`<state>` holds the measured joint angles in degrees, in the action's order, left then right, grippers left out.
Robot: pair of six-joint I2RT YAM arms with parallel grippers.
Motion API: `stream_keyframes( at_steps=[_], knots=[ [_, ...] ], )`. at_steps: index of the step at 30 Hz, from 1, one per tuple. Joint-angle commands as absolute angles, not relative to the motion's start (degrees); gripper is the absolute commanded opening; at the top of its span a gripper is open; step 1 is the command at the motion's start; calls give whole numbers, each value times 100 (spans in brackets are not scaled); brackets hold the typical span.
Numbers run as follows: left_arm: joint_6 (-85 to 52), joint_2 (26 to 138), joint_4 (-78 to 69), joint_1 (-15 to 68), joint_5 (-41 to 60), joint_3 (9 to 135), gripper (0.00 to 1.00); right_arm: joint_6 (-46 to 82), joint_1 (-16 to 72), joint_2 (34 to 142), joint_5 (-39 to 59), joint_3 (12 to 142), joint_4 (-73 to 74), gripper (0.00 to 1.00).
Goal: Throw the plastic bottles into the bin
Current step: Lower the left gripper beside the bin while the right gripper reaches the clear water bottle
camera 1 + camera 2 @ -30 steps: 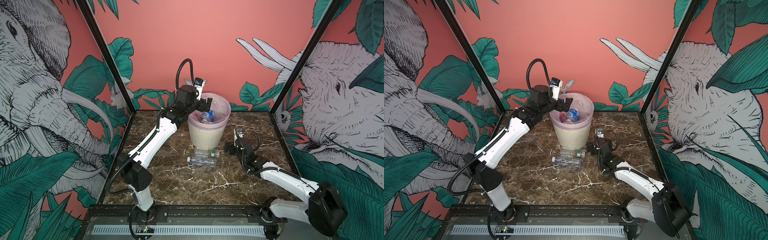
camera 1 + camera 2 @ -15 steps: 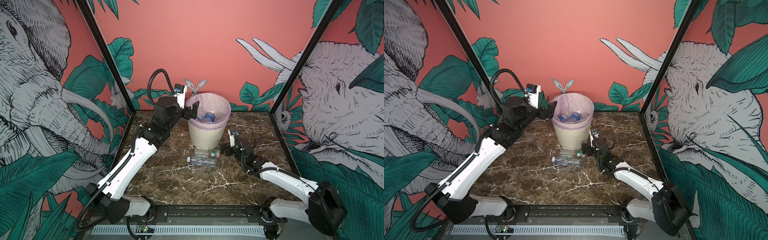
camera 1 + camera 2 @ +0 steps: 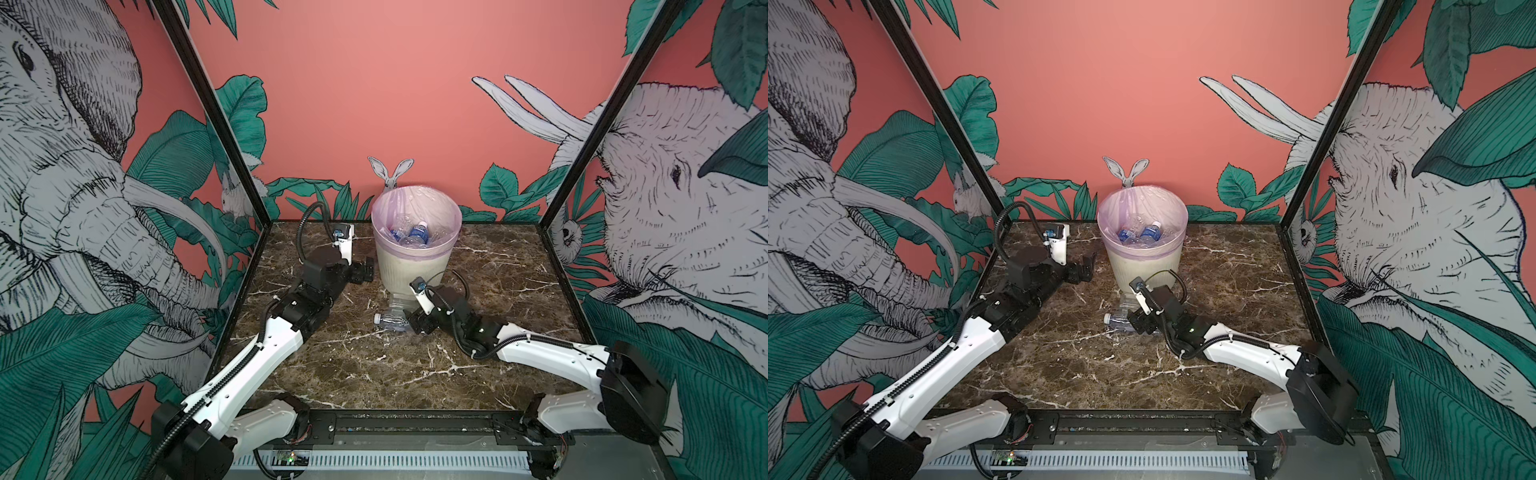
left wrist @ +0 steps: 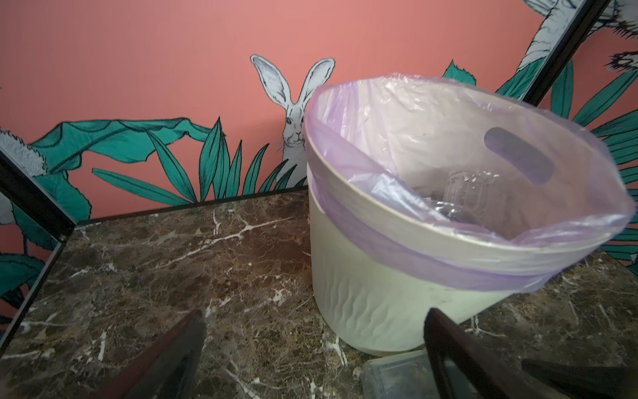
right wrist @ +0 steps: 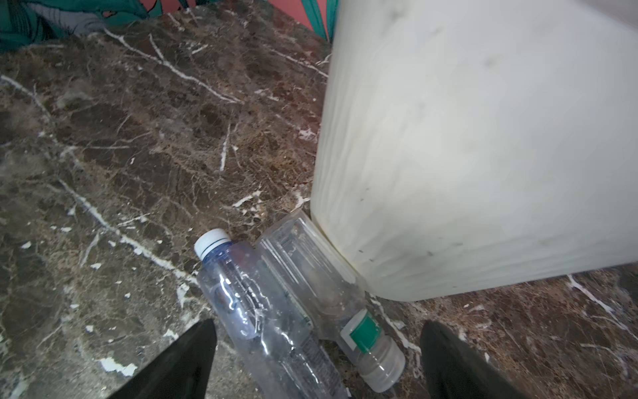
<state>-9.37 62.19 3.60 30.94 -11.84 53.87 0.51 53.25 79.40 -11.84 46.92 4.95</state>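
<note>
The bin (image 3: 415,272) (image 3: 1144,270), cream with a lilac liner, stands at the back middle and holds several plastic bottles (image 3: 417,233) (image 3: 1149,233). Two clear bottles lie at its foot. One has a white cap (image 3: 388,320) (image 3: 1117,322) (image 5: 255,304). The other, green-labelled (image 3: 398,300) (image 5: 310,273), rests against the bin wall (image 5: 466,155). My right gripper (image 3: 417,325) (image 3: 1138,325) (image 5: 317,324) is open, well over the table, above both bottles. My left gripper (image 3: 363,272) (image 3: 1086,266) (image 4: 315,312) is open and empty, just left of the bin (image 4: 373,293).
The brown marble tabletop (image 3: 374,374) is closed in by printed wall panels on three sides, with black corner posts (image 3: 232,166) (image 3: 582,166). A black rail (image 3: 415,426) runs along the front edge. A clear bottle end (image 4: 393,374) shows beside the bin's base.
My left arm has come away from over the bin and moved down to its left side, empty. My right gripper has moved left and down over the two bottles on the table.
</note>
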Motion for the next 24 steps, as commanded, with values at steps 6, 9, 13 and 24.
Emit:
stream_keyframes(
  at_steps=[6, 9, 13, 24],
  knots=[
    [-1397, 6607, -525, 2983, -1201, 4358, 100, -116, 5479, 8476, -1001, 5190, -242, 93],
    [-1493, 6947, -840, 2954, -1148, 4038, 100, -146, 5536, 8672, -942, 5357, -394, 93],
    [-1658, 7332, -1556, 2911, -826, 3540, 99, -158, 5563, 8916, -945, 5558, -604, 92],
    [-1948, 7520, -1634, 2738, -338, 3463, 100, 41, 5573, 9321, -945, 5669, -775, 93]
  ],
)
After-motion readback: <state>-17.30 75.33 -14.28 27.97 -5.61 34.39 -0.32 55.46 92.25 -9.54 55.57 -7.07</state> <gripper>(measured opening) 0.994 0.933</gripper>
